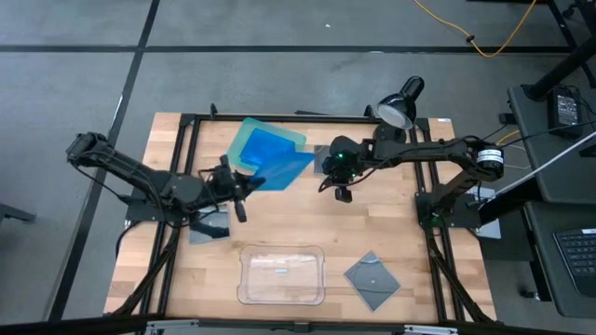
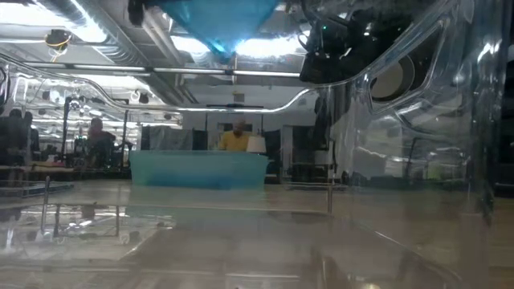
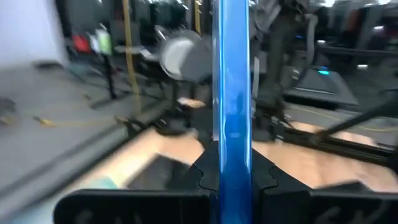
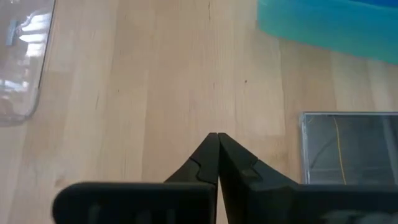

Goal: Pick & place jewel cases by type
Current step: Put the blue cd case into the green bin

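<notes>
A blue jewel case point(image 3: 232, 93) is pinched edge-on by the left gripper point(image 3: 233, 171), long axis pointing away from it; the right gripper point(image 4: 214, 146) is pressed together.

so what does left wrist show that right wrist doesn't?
Only the left wrist view: the left pincer clamped on a blue case held edge-on, with the lamp beyond. Only the right wrist view: the right pincer shut and empty, and the clear tray. Both show the wooden table, the teal tray, and a dark case lying flat.
</notes>
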